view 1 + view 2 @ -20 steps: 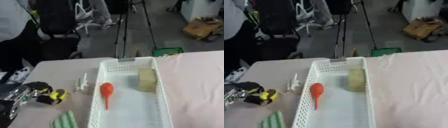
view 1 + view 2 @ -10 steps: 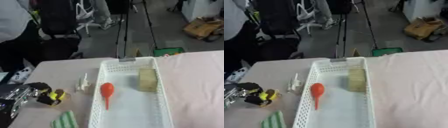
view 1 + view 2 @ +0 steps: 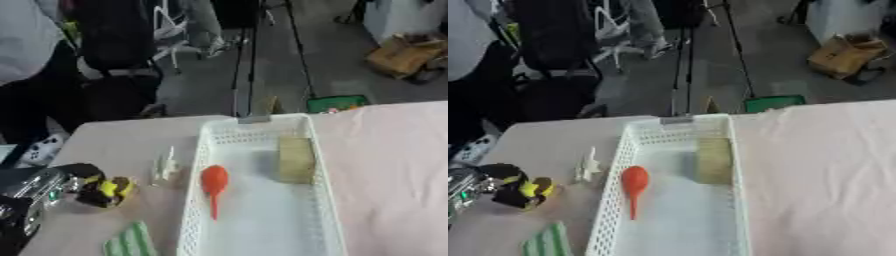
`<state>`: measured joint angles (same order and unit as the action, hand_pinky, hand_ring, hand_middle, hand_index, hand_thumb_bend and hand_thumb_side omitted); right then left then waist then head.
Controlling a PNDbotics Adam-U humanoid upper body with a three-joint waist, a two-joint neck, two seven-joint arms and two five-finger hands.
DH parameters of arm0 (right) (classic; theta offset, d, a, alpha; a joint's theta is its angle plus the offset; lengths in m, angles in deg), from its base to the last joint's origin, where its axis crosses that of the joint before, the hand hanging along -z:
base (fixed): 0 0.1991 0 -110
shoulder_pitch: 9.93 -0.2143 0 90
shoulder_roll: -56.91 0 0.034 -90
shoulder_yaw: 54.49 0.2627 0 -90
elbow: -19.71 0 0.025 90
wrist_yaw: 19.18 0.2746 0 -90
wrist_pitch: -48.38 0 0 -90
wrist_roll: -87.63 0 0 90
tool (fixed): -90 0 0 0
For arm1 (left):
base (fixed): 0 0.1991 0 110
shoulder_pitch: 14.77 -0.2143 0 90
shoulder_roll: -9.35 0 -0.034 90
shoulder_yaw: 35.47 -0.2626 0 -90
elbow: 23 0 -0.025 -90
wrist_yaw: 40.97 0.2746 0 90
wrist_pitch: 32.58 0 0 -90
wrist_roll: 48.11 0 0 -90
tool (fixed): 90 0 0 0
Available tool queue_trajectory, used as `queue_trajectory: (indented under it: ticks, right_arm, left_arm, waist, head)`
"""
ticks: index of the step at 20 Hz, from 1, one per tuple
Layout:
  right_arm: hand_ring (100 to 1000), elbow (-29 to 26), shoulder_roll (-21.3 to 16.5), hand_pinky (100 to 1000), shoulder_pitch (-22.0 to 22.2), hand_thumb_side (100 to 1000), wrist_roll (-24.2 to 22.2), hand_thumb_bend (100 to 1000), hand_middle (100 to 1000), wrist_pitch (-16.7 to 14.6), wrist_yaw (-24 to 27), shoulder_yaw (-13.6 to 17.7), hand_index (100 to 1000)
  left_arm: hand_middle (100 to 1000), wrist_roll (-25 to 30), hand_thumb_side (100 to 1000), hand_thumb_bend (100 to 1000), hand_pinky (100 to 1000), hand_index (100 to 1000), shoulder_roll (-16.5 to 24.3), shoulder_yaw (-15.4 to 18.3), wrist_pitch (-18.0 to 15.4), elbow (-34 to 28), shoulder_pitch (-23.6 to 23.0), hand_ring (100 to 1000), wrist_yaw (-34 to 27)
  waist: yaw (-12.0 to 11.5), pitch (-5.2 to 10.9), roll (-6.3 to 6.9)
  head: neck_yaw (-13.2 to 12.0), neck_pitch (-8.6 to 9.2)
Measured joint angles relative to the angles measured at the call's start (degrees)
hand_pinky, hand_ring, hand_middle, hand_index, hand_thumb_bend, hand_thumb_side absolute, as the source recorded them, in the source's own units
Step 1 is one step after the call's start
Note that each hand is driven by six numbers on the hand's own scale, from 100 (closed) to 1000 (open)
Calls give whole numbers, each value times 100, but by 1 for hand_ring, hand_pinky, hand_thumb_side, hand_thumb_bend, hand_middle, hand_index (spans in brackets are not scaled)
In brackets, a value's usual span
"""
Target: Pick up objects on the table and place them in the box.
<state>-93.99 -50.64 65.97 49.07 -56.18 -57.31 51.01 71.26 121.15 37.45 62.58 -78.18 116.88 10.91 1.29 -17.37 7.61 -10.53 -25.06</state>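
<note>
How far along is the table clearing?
Done: the red bulb-shaped object with a thin stem and the tan rectangular block lie inside the white perforated plastic box. In hand: the left robot hand is at the black-and-yellow toy, but whether it grips it is unclear. Left: the small white figure and the green striped cloth, both on the table left of the box.

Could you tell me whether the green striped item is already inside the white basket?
No, the green striped item lies on the table left of the white basket, outside its wall.
</note>
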Motion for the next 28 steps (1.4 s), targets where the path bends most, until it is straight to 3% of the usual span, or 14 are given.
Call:
queue_trajectory:
  ticks: [12, 28]
  right_arm:
    - [938, 0, 0, 888, -1, 1000, -1, 100, 861, 2, 30, 2, 836]
    - [937, 0, 0, 888, -1, 1000, 2, 100, 861, 13, 36, 33, 836]
  left_arm:
    - [492, -186, 780, 310, 930, 617, 1, 51, 262, -111, 9, 628, -453]
    - [445, -184, 754, 245, 921, 547, 344, 169, 816, -1108, -192, 584, -1173]
  waist:
    - [-18, 0, -36]
    - [-67, 32, -43]
  head:
    - [4, 0]
    - [128, -1]
